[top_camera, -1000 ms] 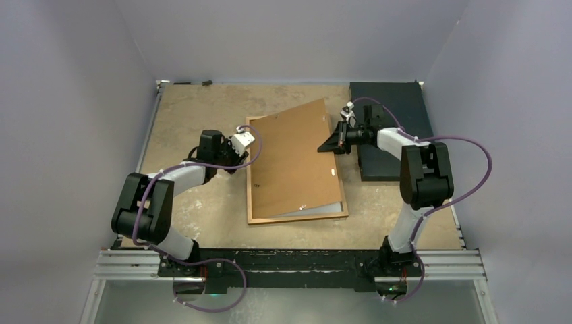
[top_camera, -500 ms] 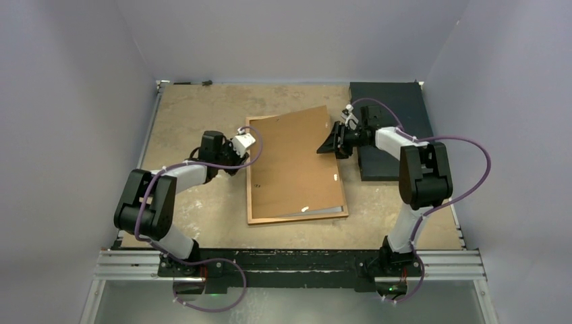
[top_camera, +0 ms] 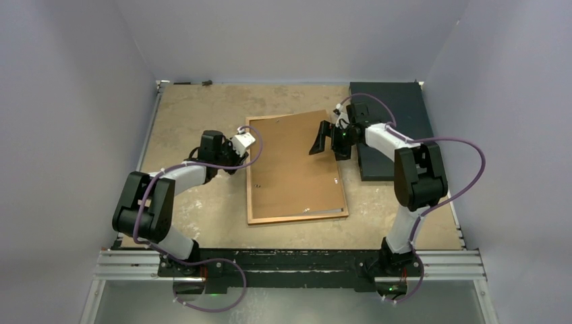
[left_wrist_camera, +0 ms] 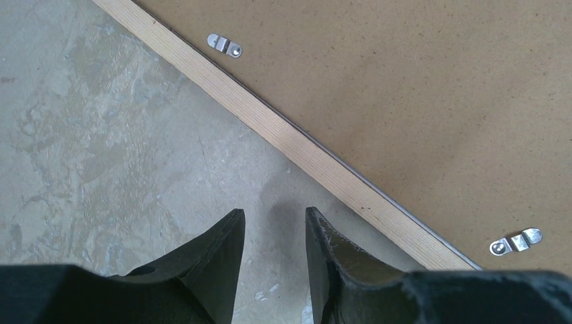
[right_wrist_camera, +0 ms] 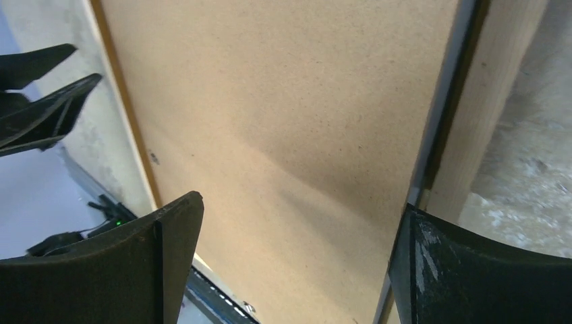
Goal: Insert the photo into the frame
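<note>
Frame [top_camera: 297,218] lies flat, back up, in the middle of the surface [top_camera: 195,108], long sides running near to far and slightly askew. A brown board [top_camera: 293,165] fills it and sits askew, its far right corner over the frame's far edge as seen from above. The photo is not visible in any view, so I cannot tell where it is.

Left jaws: low over the bare surface just beside the frame's left edge [left_wrist_camera: 303,152], about midway along it. The fingers [left_wrist_camera: 212,266] stand a narrow gap apart with nothing between them. Tips are close to the wood; I cannot tell whether they touch it. Two small metal clips [left_wrist_camera: 224,45] sit on the board by that edge, well apart from each other.

Right jaws: above the far right part of the frame, spread wide and gripping nothing. One finger [right_wrist_camera: 135,270] is over the board and the other is out past the frame's right edge [right_wrist_camera: 479,101]. A dark slit and a thin pale strip run between board and wood there. I cannot tell whether the fingers [top_camera: 318,143] touch the board.

A dark slab [top_camera: 398,108] lies flat at the far right of the surface, beside the frame, under the right arm.
</note>
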`<state>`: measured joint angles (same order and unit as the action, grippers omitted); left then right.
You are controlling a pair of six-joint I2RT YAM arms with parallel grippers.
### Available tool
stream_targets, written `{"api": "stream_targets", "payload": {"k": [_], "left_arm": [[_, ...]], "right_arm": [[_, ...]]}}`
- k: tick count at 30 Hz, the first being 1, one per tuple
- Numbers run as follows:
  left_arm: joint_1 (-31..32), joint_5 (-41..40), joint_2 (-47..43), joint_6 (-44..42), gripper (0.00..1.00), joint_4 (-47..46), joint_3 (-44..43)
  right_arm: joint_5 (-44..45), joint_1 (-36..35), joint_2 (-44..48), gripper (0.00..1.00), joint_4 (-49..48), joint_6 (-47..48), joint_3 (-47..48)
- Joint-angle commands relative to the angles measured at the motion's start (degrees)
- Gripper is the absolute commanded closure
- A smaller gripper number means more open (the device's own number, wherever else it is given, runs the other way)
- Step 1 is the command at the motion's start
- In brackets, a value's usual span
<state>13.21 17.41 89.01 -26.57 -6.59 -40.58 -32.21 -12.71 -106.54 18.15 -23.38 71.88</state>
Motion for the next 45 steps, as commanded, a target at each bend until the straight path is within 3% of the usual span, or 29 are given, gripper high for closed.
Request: {"api": "stream_targets", "payload": {"k": [1,7,19,28,30,34,36,40,45], "left_arm": [[0.16,-0.35,-1.74,-0.41,0.63,-0.69,-0.29],[0.17,-0.36,-1.47,-0.52,0.64,-0.21,-0.38],[0.06,-0.64,-1.77,0.53,0.65,2.13,-1.61],[-1.57,2.19,-3.01,4.44,0.54,10.18,-5.96],[-1.78,2.63,-3.80,4.32,0.54,11.19,-6.41],[-1.77,2.89,-4.90,3.76,0.54,11.85,-6.35],[-1.77,2.70,-4.82,3.42,0.54,12.03,-6.14],[-1.79,2.30,-5.14,2.90,0.54,12.53,-6.01],[-1.80,2.04,-5.48,2.70,0.55,13.07,-6.35]], "right_arm": [[8.63,-1.57,1.72,0.01,4.36,2.10,3.22],[17.49,-3.46,2.45,0.01,7.32,2.46,4.90],[24.45,-5.49,6.00,0.01,7.75,2.82,6.67],[27.99,-10.36,14.46,0.01,1.92,0.85,2.81],[26.34,-10.88,16.39,0.10,1.26,-0.64,-0.59],[24.42,-12.12,23.19,0.56,0.60,-4.76,-11.87],[24.18,-13.04,26.96,0.70,0.78,-6.84,-17.34],[25.27,-13.72,34.40,0.83,3.11,-10.09,-25.91],[24.47,-13.75,38.78,0.81,4.65,-11.34,-32.22]]}}
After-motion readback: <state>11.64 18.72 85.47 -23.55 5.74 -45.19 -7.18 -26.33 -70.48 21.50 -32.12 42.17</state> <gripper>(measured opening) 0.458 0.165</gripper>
